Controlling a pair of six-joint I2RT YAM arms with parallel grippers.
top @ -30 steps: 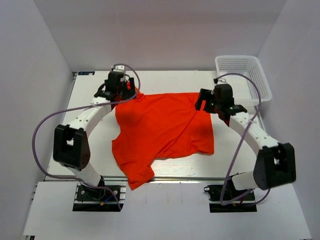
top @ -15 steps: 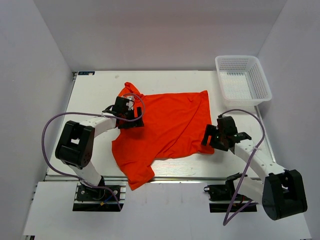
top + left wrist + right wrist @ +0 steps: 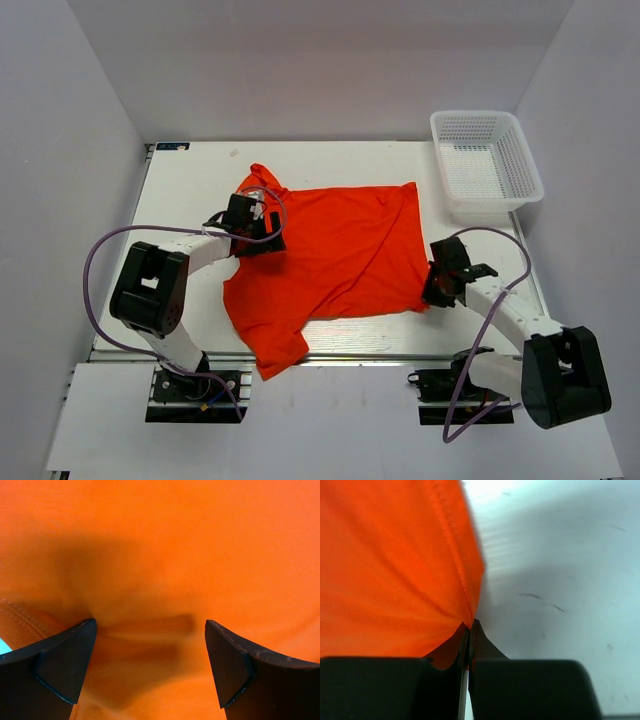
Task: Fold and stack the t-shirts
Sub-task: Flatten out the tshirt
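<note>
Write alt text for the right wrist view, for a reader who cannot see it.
The right gripper, jaws shut, pinches the stitched hem at the edge of an orange-red t-shirt. The fabric fills the left half of the view, and the white table, marked with faint scuffs, fills the right.

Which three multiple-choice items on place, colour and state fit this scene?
1. Where does the white basket stand?
A. far right corner of the table
B. near left corner
C. its middle
2. What colour is the t-shirt?
A. blue
B. orange-red
C. green
3. How do the jaws of the right gripper stand?
A. wide open
B. shut on the basket
C. shut on the t-shirt's hem
Answers: 1 A, it stands far right; 2 B, plain orange-red fabric; 3 C, the hem is pinched between them.
</note>
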